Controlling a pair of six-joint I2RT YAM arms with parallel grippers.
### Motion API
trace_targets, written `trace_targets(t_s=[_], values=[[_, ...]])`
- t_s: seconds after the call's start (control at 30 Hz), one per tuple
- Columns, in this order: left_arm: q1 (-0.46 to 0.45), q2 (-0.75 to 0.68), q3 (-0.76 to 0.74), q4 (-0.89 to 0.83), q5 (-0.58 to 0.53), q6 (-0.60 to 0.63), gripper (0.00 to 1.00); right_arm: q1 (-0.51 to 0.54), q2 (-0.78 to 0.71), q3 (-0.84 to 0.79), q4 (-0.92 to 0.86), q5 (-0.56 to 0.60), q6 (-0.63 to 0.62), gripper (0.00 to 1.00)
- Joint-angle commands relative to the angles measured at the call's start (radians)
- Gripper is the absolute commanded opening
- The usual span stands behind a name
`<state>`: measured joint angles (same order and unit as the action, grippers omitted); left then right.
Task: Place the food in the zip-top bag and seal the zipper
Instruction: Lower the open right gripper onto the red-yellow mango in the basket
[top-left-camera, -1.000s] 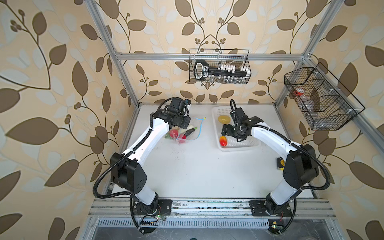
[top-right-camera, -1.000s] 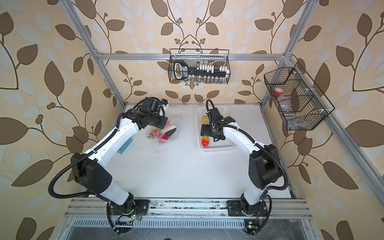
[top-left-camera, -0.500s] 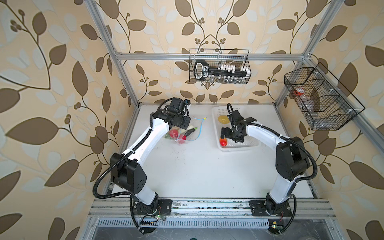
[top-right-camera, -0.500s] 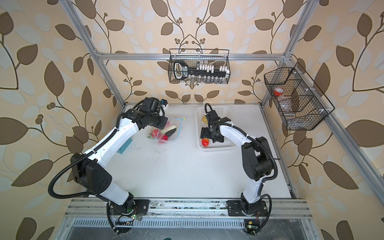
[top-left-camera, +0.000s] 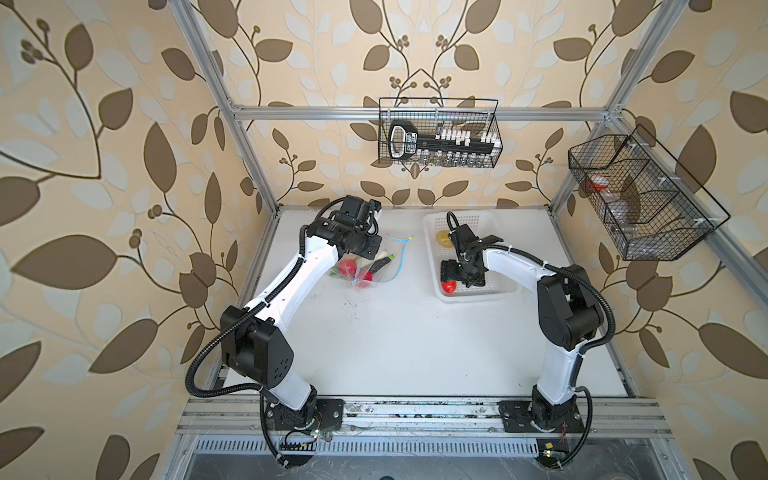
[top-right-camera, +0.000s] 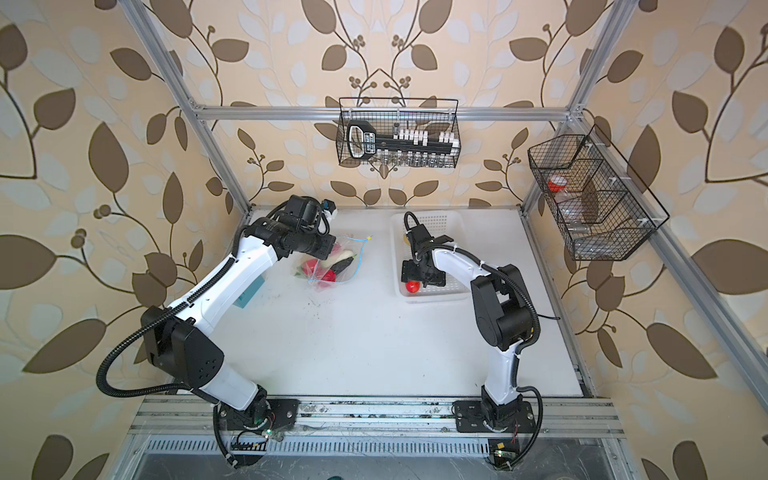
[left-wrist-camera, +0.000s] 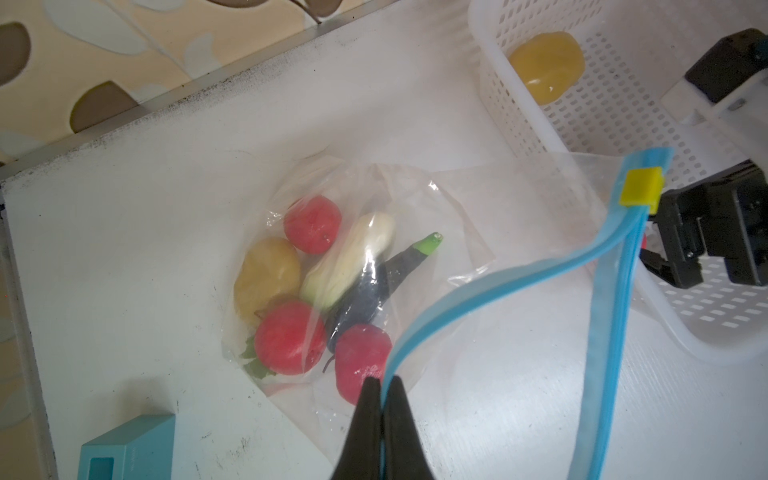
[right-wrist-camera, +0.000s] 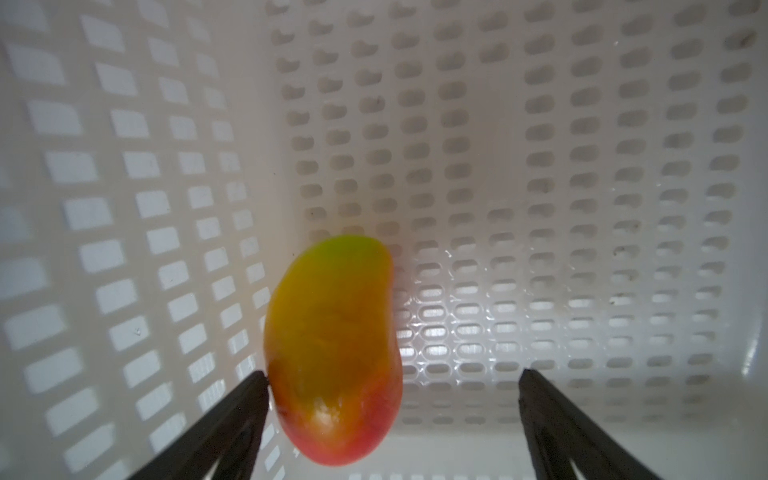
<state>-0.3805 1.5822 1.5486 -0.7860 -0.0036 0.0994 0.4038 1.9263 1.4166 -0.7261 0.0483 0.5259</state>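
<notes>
White desk (top-left-camera: 395, 340), bag (top-left-camera: 384, 270) at eleven o'clock gaping with my left fingers (left-wrist-camera: 368, 415) pressed tight on its zipper (left-wrist-camera: 478, 291), while my right fingers (right-wrist-camera: 232, 419), spread wide, have just settled astride the mango (right-wrist-camera: 332, 353) in the basket (top-left-camera: 494, 232) at one o'clock, so I reckon grabbing comes next.

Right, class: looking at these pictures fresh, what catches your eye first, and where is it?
The bright red food inside the clear zip-top bag, left of the white basket in both top views, with the left gripper pinching its blue zipper. Then the red-yellow mango on the basket floor, between the right gripper's open jaws.
</notes>
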Motion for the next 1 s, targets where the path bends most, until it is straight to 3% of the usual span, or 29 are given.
trace_targets(t_s=[0.0,0.6,0.67,0.97], values=[[-0.006,-0.004,0.009,-0.001,0.004,-0.007,0.0,0.003,0.039,0.056,-0.007,0.001,-0.017,0.93],[-0.006,0.001,0.007,0.004,0.004,-0.007,0.0,-0.006,0.109,0.08,0.004,-0.012,0.006,0.79],[-0.006,0.0,0.006,0.004,0.001,-0.008,0.0,-0.007,0.115,0.076,0.004,-0.013,0.013,0.73],[-0.006,0.001,0.01,-0.002,0.026,-0.011,0.0,-0.016,0.113,0.044,0.021,-0.017,0.036,0.65]])
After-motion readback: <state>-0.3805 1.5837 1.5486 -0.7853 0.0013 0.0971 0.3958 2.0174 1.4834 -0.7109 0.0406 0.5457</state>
